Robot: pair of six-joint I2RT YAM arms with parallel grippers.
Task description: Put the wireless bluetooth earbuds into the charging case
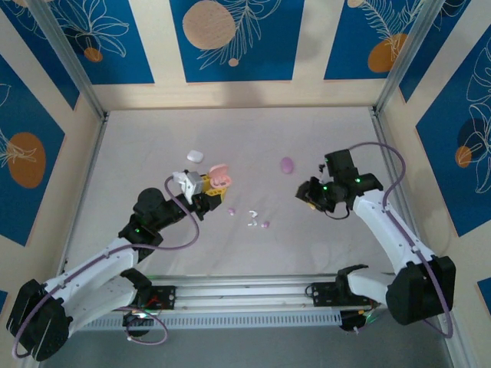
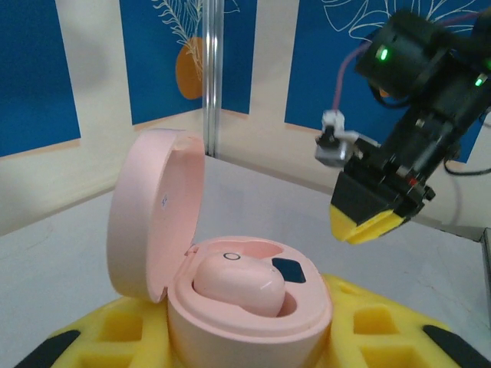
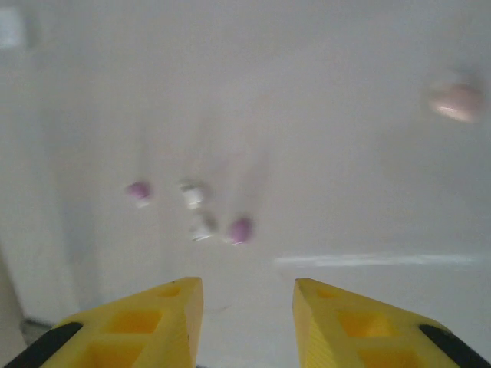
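My left gripper (image 1: 213,184) is shut on the pink charging case (image 2: 253,322), held between its yellow fingers (image 2: 383,326) above the table. The lid (image 2: 153,222) stands open and upright on the left. One pink earbud (image 2: 238,285) lies in the case, with a small dark blue patch beside it. Two purple earbuds (image 1: 231,211) (image 1: 265,225) and two white ones (image 1: 252,212) (image 1: 252,225) lie loose on the table between the arms. My right gripper (image 3: 247,322) is open and holds nothing, hovering right of them; the purple (image 3: 240,229) and white (image 3: 203,228) buds lie ahead of it.
A shut white case (image 1: 195,155) lies behind the left gripper and a shut purple case (image 1: 287,165) lies mid-table, behind the right gripper (image 1: 311,195). A blurred pale pebble shape (image 3: 457,102) sits at the right wrist view's upper right. Walls enclose the table.
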